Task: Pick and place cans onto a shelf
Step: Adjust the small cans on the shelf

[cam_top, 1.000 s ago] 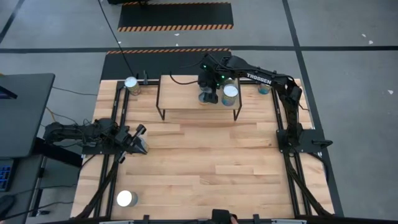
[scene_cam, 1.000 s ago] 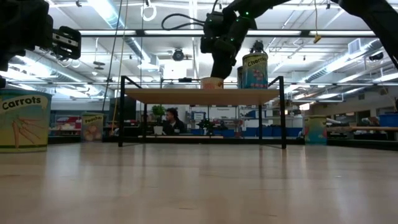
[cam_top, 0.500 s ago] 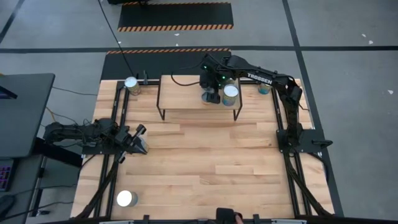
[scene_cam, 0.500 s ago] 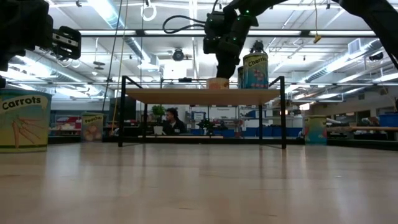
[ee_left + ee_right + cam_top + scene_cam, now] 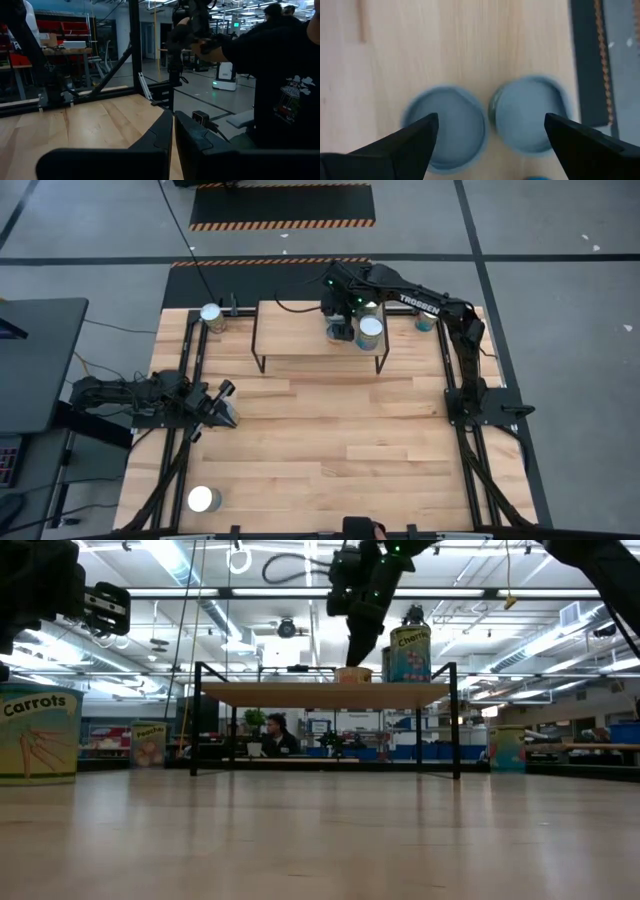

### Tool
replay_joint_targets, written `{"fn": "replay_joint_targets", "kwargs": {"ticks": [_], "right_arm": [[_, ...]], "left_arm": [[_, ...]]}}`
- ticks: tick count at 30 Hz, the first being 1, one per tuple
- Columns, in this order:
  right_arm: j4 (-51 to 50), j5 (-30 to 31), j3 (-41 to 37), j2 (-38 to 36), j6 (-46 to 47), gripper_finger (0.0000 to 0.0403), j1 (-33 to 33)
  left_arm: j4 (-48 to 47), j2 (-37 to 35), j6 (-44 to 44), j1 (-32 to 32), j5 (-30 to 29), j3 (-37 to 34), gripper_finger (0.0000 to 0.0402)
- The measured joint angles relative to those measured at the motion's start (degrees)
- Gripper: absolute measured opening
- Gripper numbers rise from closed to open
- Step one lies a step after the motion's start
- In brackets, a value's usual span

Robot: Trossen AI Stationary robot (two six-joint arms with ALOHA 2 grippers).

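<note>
The shelf (image 5: 300, 340) stands at the table's far middle. On its right part stand a tall silver-topped can (image 5: 371, 331) and two small cans with blue-grey tops (image 5: 451, 127) (image 5: 530, 119), side by side. My right gripper (image 5: 490, 127) is open and hovers above the two small cans, touching neither. The low view shows it (image 5: 357, 640) clear above one small can (image 5: 353, 674). My left gripper (image 5: 224, 404) is shut and empty at the table's left side.
More cans stand on the table: one at the far left (image 5: 212, 315), one at the near left (image 5: 204, 499), one right of the shelf (image 5: 425, 320). A person (image 5: 280, 90) stands beyond the table. Open tabletop (image 5: 340, 440) lies in the middle.
My right gripper has risen from the small can on the shelf and gone a little toward the far edge. The can stays standing on the shelf board.
</note>
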Motion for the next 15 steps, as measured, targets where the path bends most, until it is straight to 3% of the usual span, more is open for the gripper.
{"fn": "replay_joint_targets", "kwargs": {"ticks": [5, 8, 12, 15], "right_arm": [[1.86, -0.64, 0.7, -0.01, -0.88, 0.0373, 0.59], [8.08, -0.99, -0.4, -0.07, 0.56, 0.0373, 0.25], [13.74, -8.91, -2.22, -0.04, 2.77, 0.0373, -0.58], [15.13, -11.13, -4.53, -0.01, 4.28, 0.0373, -0.78]], "left_arm": [[0.0, 0.0, 0.0, 0.02, 0.0, 0.02, 0.0027], [0.0, 0.0, 0.0, 0.01, 0.0, 0.0, 0.0027], [0.0, 0.0, 0.0, 0.0, 0.0, 0.02, 0.0027], [0.0, 0.0, -0.01, 0.0, 0.0, 0.01, 0.0027]]}}
